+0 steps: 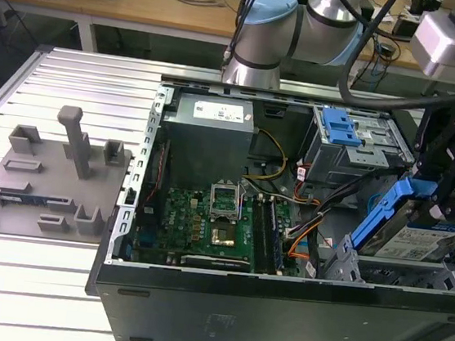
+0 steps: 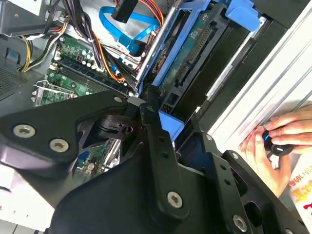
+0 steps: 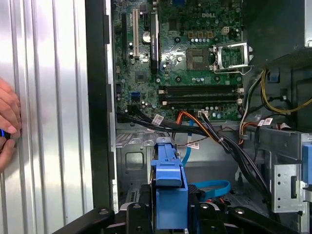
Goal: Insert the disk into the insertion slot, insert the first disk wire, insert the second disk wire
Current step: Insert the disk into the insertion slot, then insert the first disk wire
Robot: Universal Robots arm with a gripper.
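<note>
The disk sits tilted at the exterior view's right, just above the insertion slot. The jaws of the gripper pinch its blue caddy. It is probably rigid, fairly heavy and shock-sensitive, so hold the caddy frame, not the label face.

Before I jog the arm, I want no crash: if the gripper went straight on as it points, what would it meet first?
Likely the insertion slot just below: the gripper, jaws shut on the disk, points down into the case. Depth is unclear; cables lie close.
</note>
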